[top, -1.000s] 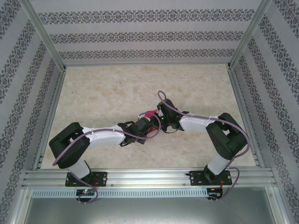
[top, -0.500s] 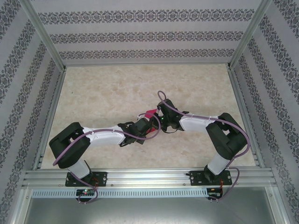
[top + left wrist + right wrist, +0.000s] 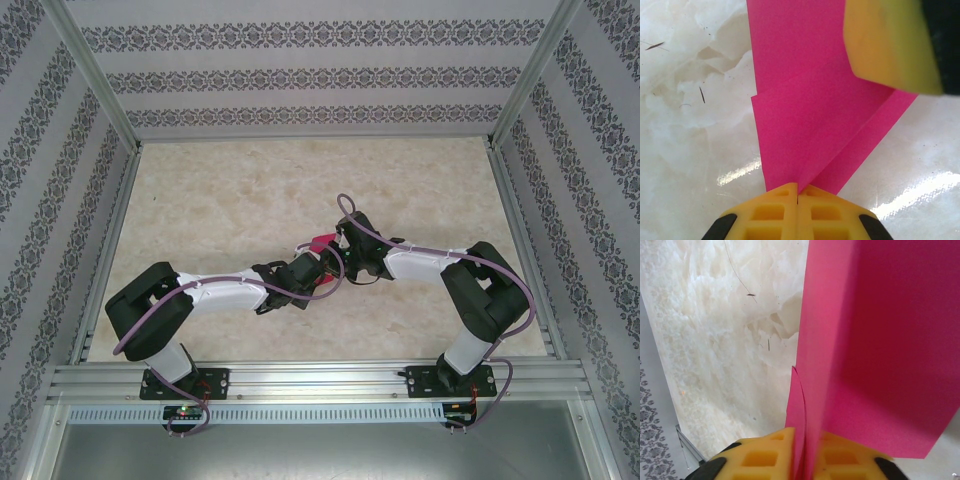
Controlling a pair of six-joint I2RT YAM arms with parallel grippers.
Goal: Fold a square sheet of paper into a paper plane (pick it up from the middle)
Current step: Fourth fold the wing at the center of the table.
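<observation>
Well, we see the two arms meet near the middle of the table [image 3: 220, 190], and the pink paper [image 3: 321, 240] is between their tips. From above only a small bit of the paper peeks out. It is just past the left claw [image 3: 320, 262] and just beside the right claw [image 3: 338, 248], which come at it from either side.

In the left wrist view we look along the left claw. Its two yellow fingers [image 3: 775, 212] are pressed tight together, and the bottom point of the paper is pinched between them. So this claw is closed on the paper. The paper goes up and away from the fingers and gets wider. It is folded: one flap lies on another, and a slanted crease runs up to the right. One more yellow finger [image 3: 885, 45], the right claw's, sits in front of the top right part of the paper. The shiny pale table is behind the paper.

In the right wrist view the right claw's own fingers [image 3: 760, 457] are close together, and the paper's edge goes down between them. But this claw is opening and does not grip the paper. The paper stands on its edge here, with a thin curled layer on its left side.
</observation>
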